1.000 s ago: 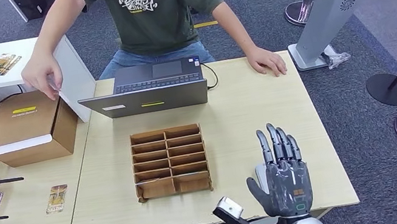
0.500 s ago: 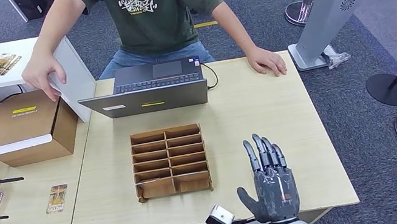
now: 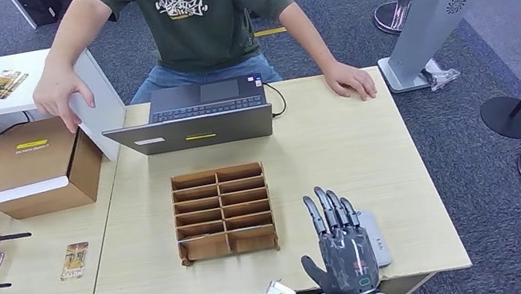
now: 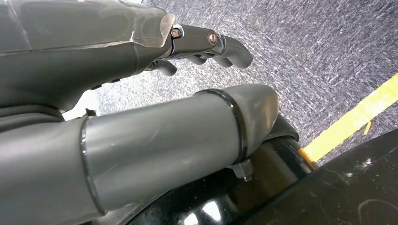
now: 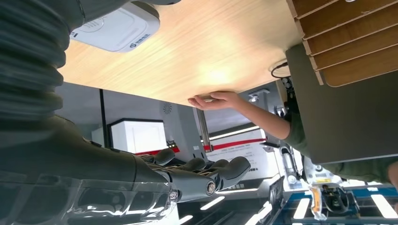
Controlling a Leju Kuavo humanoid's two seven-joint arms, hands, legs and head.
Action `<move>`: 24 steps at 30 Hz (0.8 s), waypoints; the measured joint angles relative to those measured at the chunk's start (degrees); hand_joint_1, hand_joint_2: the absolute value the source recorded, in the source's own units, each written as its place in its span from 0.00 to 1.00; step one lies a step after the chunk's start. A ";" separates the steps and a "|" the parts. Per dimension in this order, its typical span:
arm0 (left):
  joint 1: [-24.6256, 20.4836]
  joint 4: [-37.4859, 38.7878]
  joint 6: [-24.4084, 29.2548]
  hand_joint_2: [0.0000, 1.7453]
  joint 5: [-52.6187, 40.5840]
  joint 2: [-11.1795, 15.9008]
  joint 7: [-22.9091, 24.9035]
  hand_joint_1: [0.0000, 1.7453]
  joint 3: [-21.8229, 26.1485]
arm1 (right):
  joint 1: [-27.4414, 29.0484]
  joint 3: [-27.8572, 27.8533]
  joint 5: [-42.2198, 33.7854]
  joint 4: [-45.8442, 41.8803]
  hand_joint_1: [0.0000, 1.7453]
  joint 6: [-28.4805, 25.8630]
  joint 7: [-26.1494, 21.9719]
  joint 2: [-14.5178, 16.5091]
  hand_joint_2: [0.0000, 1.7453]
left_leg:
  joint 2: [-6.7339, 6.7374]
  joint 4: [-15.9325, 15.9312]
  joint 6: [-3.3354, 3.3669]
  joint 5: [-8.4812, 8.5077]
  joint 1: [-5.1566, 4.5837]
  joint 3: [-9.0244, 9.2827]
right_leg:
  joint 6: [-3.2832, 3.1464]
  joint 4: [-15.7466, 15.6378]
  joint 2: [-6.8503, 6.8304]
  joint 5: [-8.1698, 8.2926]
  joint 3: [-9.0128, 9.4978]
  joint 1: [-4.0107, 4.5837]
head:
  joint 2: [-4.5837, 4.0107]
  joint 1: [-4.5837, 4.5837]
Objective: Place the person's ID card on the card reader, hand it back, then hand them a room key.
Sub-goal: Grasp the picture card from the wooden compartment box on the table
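Card reader [image 3: 374, 236], a white flat unit w/ rounded corners, lies near the front edge of the light-wood table [image 3: 337, 141], mostly hidden in the head view behind the robot's right hand [image 3: 342, 250]; the right wrist view shows more of it [image 5: 115, 28]. The hand hovers over the table, palm down, fingers [image 3: 327, 212] extended, slightly apart, holding nothing. Just beside it, toward the robot's left, sits a brown wooden slot organizer [image 3: 223, 212]; contents of its compartments can't be made out. Beyond that, an open grey laptop [image 3: 192, 119] faces a seated person in a green T-shirt [image 3: 197, 12], head cut off by the frame. One of the person's hands [image 3: 349, 81] rests flat on the table's far edge; the other [image 3: 60, 92] hangs above a cardboard box [image 3: 38, 166] on the adjoining table. A small card [image 3: 75, 260] lies near that table's front; its type is unreadable. Left hand [image 4: 202, 44] hangs over grey carpet, fingers open, empty.
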 joint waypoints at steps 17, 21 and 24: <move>-0.27 -0.02 -0.66 0.00 -1.02 -0.02 -0.82 0.00 0.01 | -5.16 4.51 2.92 6.02 0.00 -3.17 -0.08 0.07 1.00 | 0.01 0.00 0.00 0.00 0.00 0.00 | 0.00 0.00 0.01 0.00 0.00 0.00 | 0.00 0.00; -0.26 -0.02 -0.83 0.00 -0.55 -0.03 -1.71 0.00 0.11 | -6.78 5.50 2.88 7.85 0.00 -4.00 -0.66 0.34 1.00 | 0.01 0.00 0.00 0.01 0.00 0.00 | 0.00 0.00 0.01 0.00 0.00 0.00 | 0.00 0.00; -0.25 -0.02 -0.84 0.00 -0.49 -0.03 -2.04 0.00 0.24 | -8.02 6.14 2.81 9.38 0.00 -4.92 -0.94 0.65 1.00 | 0.01 0.00 0.00 0.01 0.00 0.01 | 0.00 0.00 0.02 0.00 0.00 0.00 | 0.00 0.00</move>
